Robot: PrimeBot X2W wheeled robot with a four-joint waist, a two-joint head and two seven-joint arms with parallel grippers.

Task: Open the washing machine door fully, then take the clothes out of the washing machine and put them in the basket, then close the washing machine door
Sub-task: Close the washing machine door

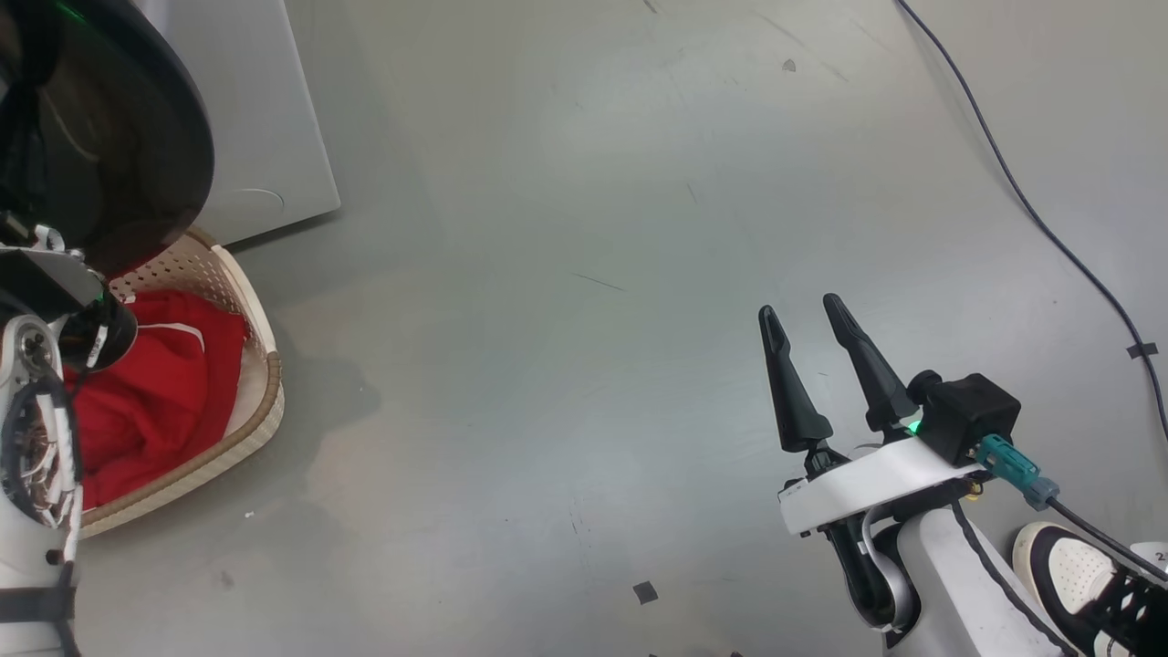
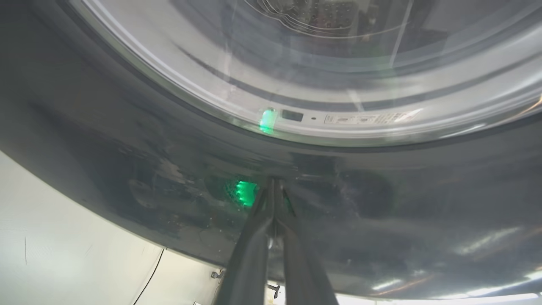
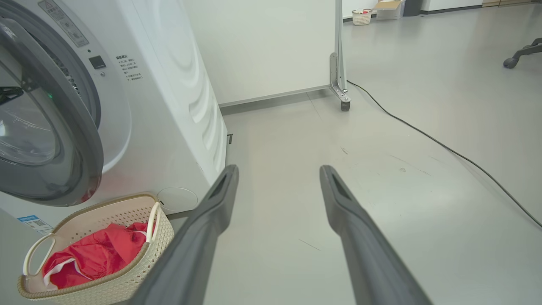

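Observation:
The washing machine (image 3: 169, 106) is white, and its door (image 3: 55, 140) stands swung partly out over the basket (image 3: 106, 288). In the left wrist view my left gripper (image 2: 273, 181) is shut, with its tips against the door's glossy black rim (image 2: 127, 148) just below the glass (image 2: 338, 63). The red clothes (image 3: 93, 254) lie in the cream basket. From the head view, the door (image 1: 109, 137) overhangs the basket (image 1: 260, 365) and the clothes (image 1: 155, 392). My right gripper (image 1: 799, 306) hangs open and empty over bare floor, far to the right; its own view shows the spread fingers (image 3: 278, 169).
A dark cable (image 1: 1031, 210) runs along the floor at the right. A person's shoe (image 1: 1077, 575) is beside my right arm. A wheeled stand (image 3: 338, 55) rises behind the washer by the wall, and an office chair base (image 3: 523, 53) is far right.

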